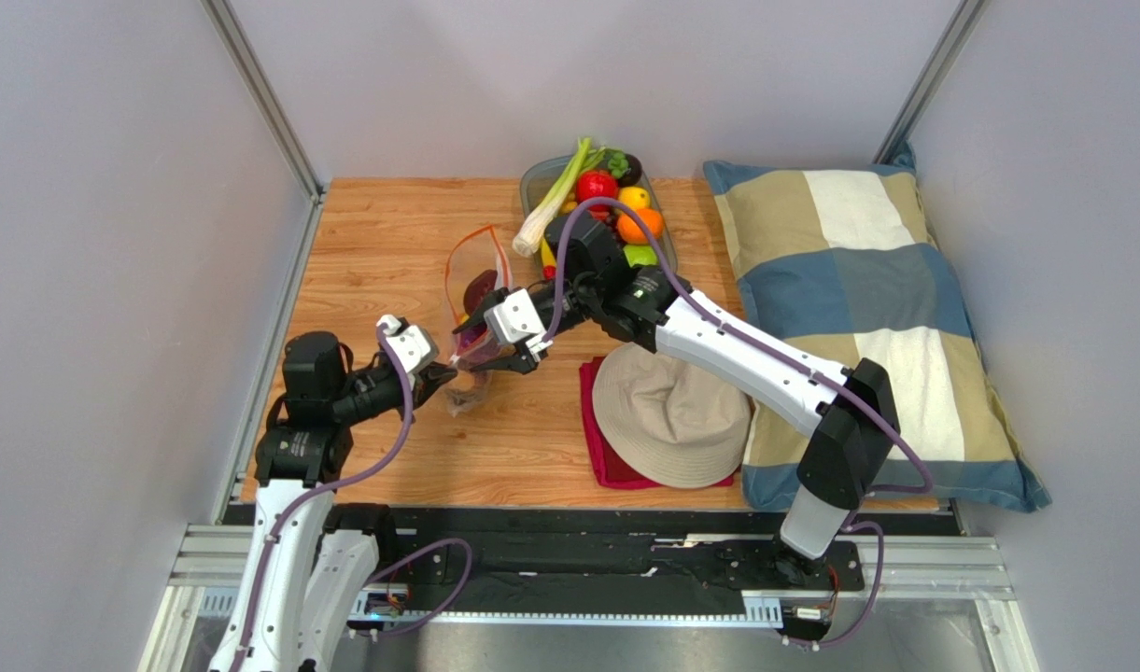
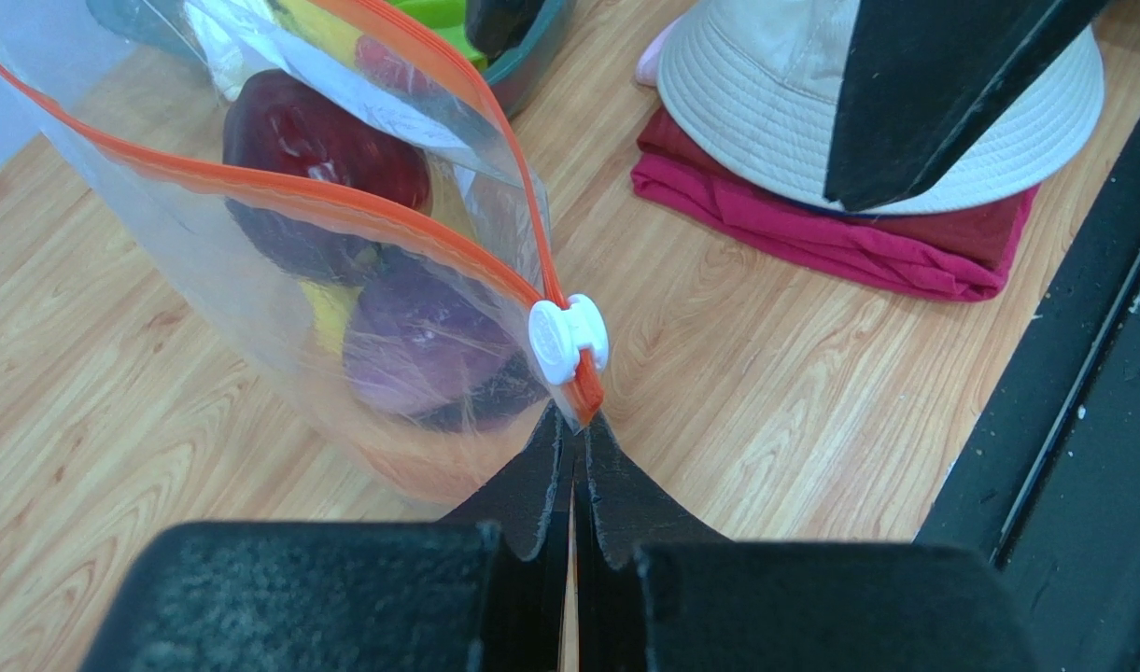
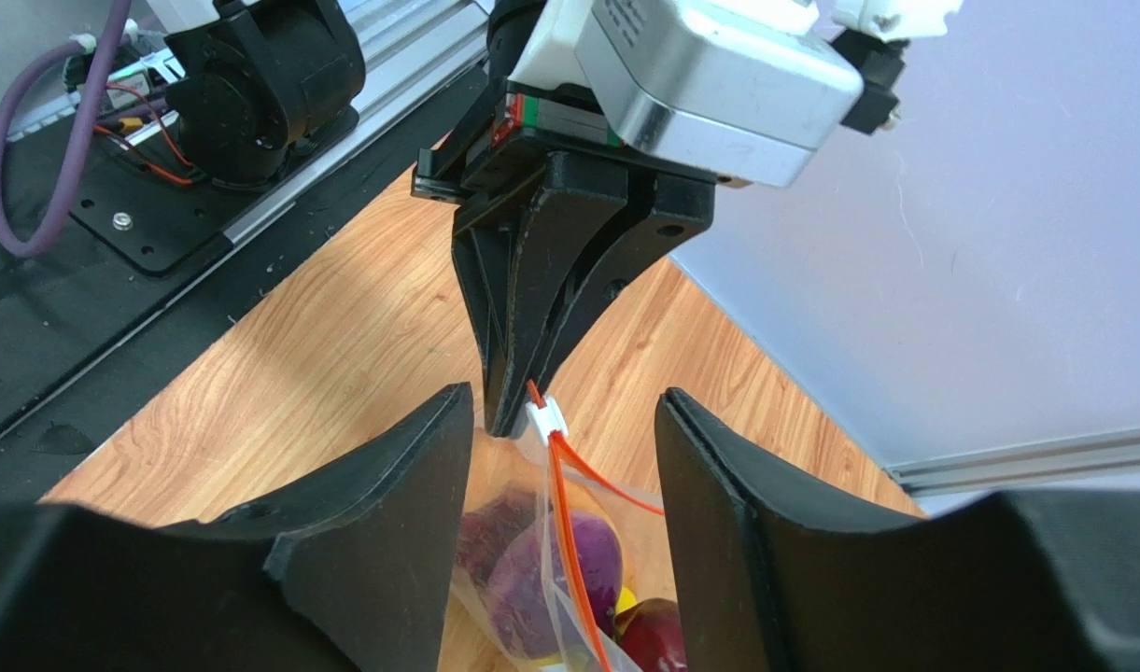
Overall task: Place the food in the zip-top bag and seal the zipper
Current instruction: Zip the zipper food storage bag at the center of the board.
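The clear zip-top bag (image 2: 253,301) hangs open over the wooden table, holding a dark red fruit (image 2: 323,154), a purple onion (image 2: 421,343) and a yellow piece. Its orange zipper (image 2: 393,231) runs to a white slider (image 2: 567,338) at the near corner. My left gripper (image 2: 577,420) is shut on the bag's corner just below the slider; it shows in the right wrist view (image 3: 512,399) too. My right gripper (image 3: 561,462) is open, its fingers on either side of the zipper (image 3: 573,532) near the slider (image 3: 544,420). In the top view the bag (image 1: 474,301) is between both grippers.
A grey tray (image 1: 540,179) at the back holds a leek, tomato, orange and green pieces. A beige hat (image 1: 669,413) lies on a folded red cloth (image 1: 596,448). A checked pillow (image 1: 863,301) lies at the right. The table's black front rail (image 2: 1080,420) is close.
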Action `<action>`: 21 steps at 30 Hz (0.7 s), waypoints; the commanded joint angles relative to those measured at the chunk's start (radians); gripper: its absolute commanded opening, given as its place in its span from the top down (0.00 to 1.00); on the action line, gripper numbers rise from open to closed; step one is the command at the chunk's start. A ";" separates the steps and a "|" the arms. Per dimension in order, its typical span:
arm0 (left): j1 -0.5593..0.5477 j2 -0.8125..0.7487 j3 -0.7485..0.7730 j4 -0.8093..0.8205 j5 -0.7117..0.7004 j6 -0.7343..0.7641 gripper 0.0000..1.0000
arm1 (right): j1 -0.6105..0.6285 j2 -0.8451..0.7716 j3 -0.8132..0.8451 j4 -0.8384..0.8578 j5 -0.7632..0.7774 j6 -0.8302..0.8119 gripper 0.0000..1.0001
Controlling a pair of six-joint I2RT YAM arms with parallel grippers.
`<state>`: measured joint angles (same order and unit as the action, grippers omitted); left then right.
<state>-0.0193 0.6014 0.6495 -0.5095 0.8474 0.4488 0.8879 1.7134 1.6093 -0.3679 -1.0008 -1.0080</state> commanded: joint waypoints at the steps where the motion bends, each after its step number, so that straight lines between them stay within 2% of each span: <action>1: -0.002 -0.012 0.045 -0.001 0.030 0.048 1.00 | 0.031 0.020 0.069 -0.061 0.007 -0.144 0.46; 9: -0.002 -0.014 0.045 -0.004 0.030 0.071 1.00 | 0.062 0.084 0.141 -0.178 0.050 -0.236 0.50; 15: -0.002 -0.018 0.044 -0.018 0.030 0.082 1.00 | 0.080 0.117 0.173 -0.221 0.125 -0.283 0.56; 21: -0.002 -0.026 0.042 -0.026 0.032 0.090 1.00 | 0.085 0.130 0.178 -0.230 0.179 -0.306 0.67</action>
<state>-0.0193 0.5896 0.6498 -0.5514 0.8467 0.5011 0.9646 1.8362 1.7397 -0.5915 -0.8619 -1.2648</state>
